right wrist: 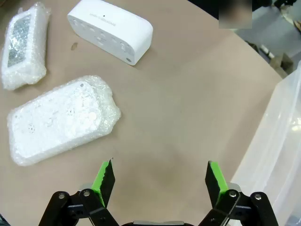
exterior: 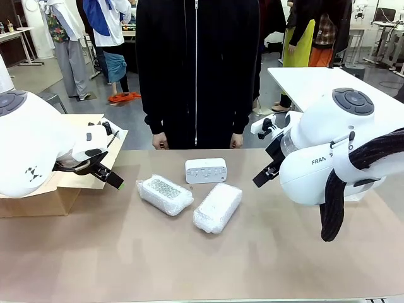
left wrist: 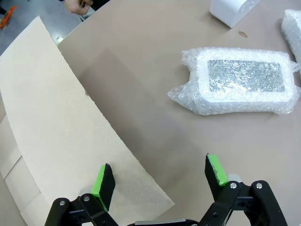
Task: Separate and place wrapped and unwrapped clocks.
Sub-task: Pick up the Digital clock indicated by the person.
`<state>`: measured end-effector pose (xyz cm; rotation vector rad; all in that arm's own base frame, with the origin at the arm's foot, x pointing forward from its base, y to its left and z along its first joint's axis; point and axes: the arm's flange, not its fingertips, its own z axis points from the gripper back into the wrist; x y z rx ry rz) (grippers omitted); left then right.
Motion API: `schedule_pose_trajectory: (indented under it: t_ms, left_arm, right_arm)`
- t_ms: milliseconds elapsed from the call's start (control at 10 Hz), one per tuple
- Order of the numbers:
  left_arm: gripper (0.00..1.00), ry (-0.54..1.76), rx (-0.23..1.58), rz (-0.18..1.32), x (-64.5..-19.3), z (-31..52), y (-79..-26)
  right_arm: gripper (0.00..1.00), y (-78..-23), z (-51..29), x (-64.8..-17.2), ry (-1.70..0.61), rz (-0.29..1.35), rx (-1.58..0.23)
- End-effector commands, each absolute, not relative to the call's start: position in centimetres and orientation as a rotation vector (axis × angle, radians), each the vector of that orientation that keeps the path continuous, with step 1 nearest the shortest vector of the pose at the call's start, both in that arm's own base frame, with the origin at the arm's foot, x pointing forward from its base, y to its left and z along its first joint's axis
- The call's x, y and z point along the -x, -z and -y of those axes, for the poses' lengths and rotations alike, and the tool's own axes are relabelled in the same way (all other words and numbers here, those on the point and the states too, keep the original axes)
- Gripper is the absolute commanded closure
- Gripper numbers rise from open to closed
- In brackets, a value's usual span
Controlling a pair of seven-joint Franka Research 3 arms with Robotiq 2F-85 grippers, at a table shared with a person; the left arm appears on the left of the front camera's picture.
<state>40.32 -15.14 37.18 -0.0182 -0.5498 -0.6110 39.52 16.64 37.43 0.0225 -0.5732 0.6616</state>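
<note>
Left pincer: your left pincer [left wrist: 159, 172] hangs released, green pads spread wide, with nothing between them. One pad is over a cardboard flap, the other over bare counter.
Right pincer: your right pincer [right wrist: 160, 173] is also released and holds nothing. It hovers over bare counter, with the clocks on one side of it and a clear bin on the other.
Counter: the brown counter [exterior: 189, 265] carries all three clocks near its middle, between your two arms.
Cardboard box: the cardboard box [exterior: 60, 189] sits at your left edge, with its flap under the left pincer.
Clear bin: the wall of the clear bin [right wrist: 282, 141] stands just beside the right pincer.
Right-hand wrapped clock: the right-hand wrapped clock [exterior: 218, 207] is the nearest of the three. It lies flat and slanted, a white block in bubble wrap.
Left-hand wrapped clock: the left-hand wrapped clock [exterior: 165, 194] lies flat just beside the first, with a strip of counter between them. You can see a grey face through its wrap in the left wrist view.
Bare clock: the bare clock [exterior: 206, 170] stands behind the two wrapped ones, apart from both, its dotted face turned toward you.
Person: a person in black [exterior: 197, 69] stands at the far edge, hands low and close to the counter.
</note>
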Motion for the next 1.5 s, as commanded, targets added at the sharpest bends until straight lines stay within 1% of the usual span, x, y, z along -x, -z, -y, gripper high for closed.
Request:
schedule_pose_trajectory:
  t_ms: [0, 300, 500, 700, 1000, 1200, 1400]
  left_arm:
    - [0.0, 0.609, 0.019, 0.55, -40.3, 15.0, -37.2]
    - [0.0, 0.611, 0.018, 0.55, -40.3, 15.1, -37.2]
    - [0.0, 0.615, 0.02, 0.578, -39.6, 13.0, -37.6]
    - [0.0, 0.627, -0.015, 0.593, -38.7, 10.2, -37.9]
    - [0.0, 0.671, -0.064, 0.616, -37.1, 7.0, -39.5]
    - [0.0, 0.711, -0.042, 0.648, -35.5, 5.4, -40.8]
    - [0.0, 0.775, 0.02, 0.698, -34.2, 4.4, -42.6]
  right_arm:
    - [0.0, -37.4, -16.6, -39.5, -0.662, 0.573, -0.023]
    - [0.0, -37.4, -16.6, -39.5, -0.662, 0.573, -0.022]
    - [0.0, -37.2, -17.0, -39.5, -0.674, 0.585, 0.006]
    - [0.0, -37.7, -17.2, -39.3, -0.678, 0.599, -0.003]
    - [0.0, -40.0, -15.4, -39.2, -0.698, 0.634, 0.018]
    - [0.0, -42.5, -13.4, -38.8, -0.701, 0.672, 0.034]
    - [0.0, -44.4, -11.8, -38.9, -0.696, 0.71, 0.042]
